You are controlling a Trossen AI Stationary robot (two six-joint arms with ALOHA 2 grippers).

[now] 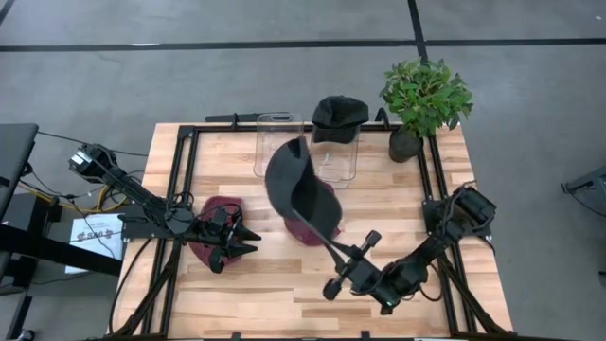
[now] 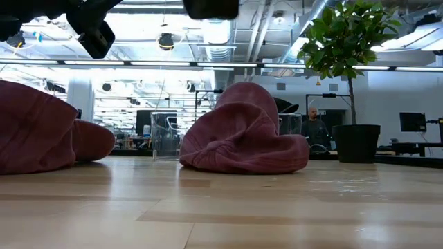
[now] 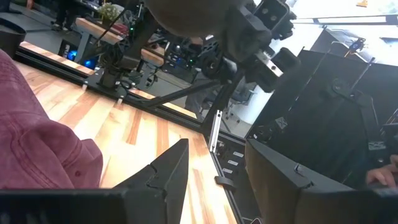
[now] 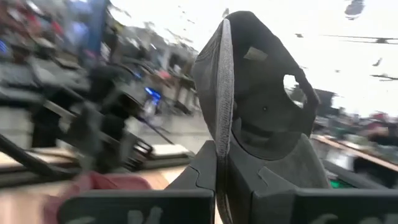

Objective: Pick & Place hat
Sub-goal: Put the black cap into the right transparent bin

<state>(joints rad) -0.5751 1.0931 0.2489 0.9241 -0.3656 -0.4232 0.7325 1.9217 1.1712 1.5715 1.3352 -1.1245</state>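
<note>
A black cap (image 1: 292,180) is up in the air in my right gripper (image 1: 329,244), which is shut on it; in the right wrist view the cap (image 4: 261,106) stands upright above the gripper (image 4: 233,180). A maroon hat (image 1: 317,225) lies under it on the table, its underside resting on the wood (image 2: 242,135). A second maroon hat (image 1: 210,230) lies at the table's left (image 2: 41,131). My left gripper (image 1: 244,239) hovers open over that hat's right side (image 3: 217,180). Another black hat (image 1: 339,112) sits on a clear container. My right gripper pinches the black cap between its two fingers (image 4: 199,171) at the cap's lower edge (image 4: 222,140), where the thin brim runs down between them. The fingers reach in slanting from the table's near right. The cap is lifted clear and stands upright above the fingers.
Two clear containers (image 1: 279,144) (image 1: 336,161) stand at the far middle of the table. A potted plant (image 1: 426,99) is at the far right corner. Black rails (image 1: 185,166) run along the table's sides. Bare wood (image 1: 284,284) lies near the front edge.
</note>
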